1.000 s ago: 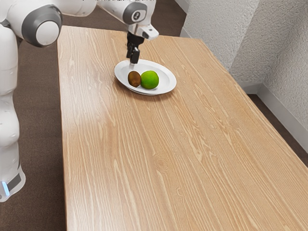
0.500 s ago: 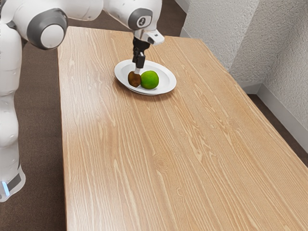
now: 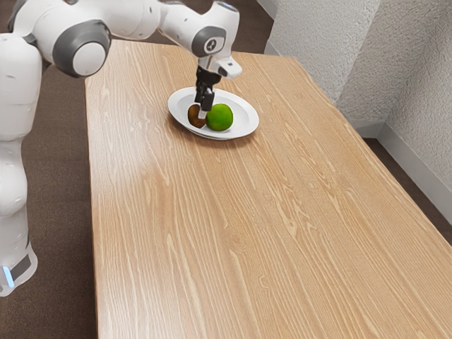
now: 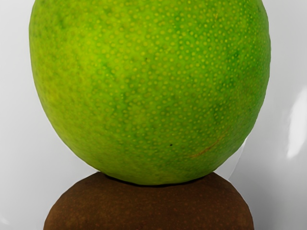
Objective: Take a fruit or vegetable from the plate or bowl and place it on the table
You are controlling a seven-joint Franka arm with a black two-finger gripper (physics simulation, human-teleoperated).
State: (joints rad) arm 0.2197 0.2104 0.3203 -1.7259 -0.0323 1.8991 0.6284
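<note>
Wood-grain table [image 3: 169, 212], white plate [image 3: 246, 116] on it, my hand [image 3: 202, 114] right at the brown fruit [image 3: 193, 116] beside the green fruit [image 3: 220, 117] (open or closed? honestly can't tell).

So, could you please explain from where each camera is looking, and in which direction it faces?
Exterior view: beside my arm and above the table, facing down across the tabletop; my white arm comes in from the exterior view's left, with the black gripper at the brown fruit.
Wrist view: on my hand, facing down toward the plate, very close to the green fruit.
Both views share the two fruits and the white plate.
</note>
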